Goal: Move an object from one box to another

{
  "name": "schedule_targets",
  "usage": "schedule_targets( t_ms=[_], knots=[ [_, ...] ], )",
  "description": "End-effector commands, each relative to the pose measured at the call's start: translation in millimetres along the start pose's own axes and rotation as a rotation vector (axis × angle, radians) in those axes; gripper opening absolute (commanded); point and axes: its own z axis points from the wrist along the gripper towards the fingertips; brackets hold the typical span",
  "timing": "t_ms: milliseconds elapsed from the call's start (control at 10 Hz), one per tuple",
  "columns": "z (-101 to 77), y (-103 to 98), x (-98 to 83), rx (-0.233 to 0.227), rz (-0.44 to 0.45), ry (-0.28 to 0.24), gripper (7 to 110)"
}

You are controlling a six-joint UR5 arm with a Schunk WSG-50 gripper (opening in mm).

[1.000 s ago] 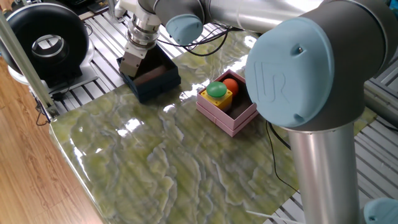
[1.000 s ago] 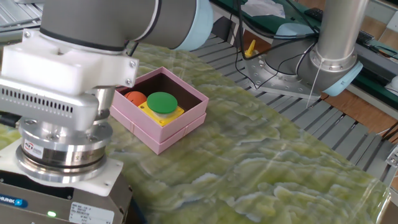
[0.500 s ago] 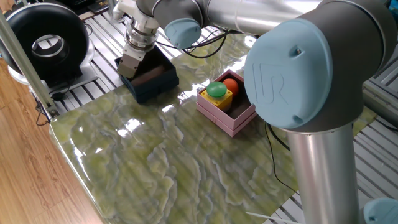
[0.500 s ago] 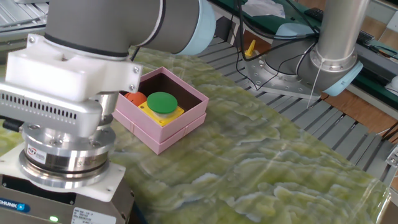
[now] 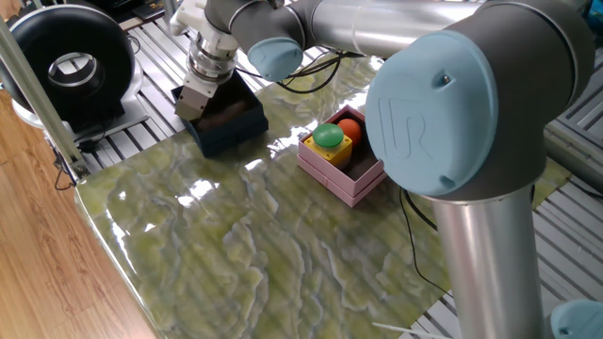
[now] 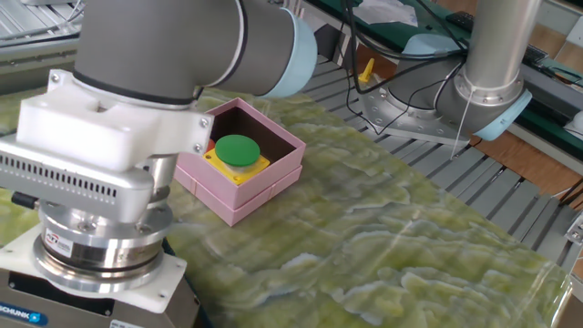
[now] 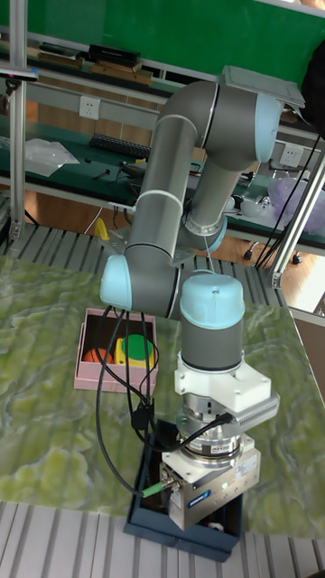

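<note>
gripper [image 5: 193, 102] over navy box [image 5: 226, 119], pink box [image 5: 345, 160] well apart

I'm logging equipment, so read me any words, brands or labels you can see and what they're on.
"UR": raised logo on the arm's blue joint cap.
"SCHUNK", start cut off by the frame edge: blue strip on the gripper body.
Sticker on the gripper flange: too small to read.

Green wall [image 7: 135, 27], wood floor [image 5: 57, 273], cluttered workbench [image 7: 108, 144].
</note>
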Motion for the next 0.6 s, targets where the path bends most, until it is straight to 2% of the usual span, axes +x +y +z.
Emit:
schedule_targets(
  t_ms=[0,100,500],
  knots=[
    [-5.7,2.6,4.6,-0.010,0.022,0.011,22],
    [-6.4,3.3,5.3,-0.012,0.024,0.014,7],
    [-20.1,1.3,11.9,0.006,0.032,0.038,7]
  ],
)
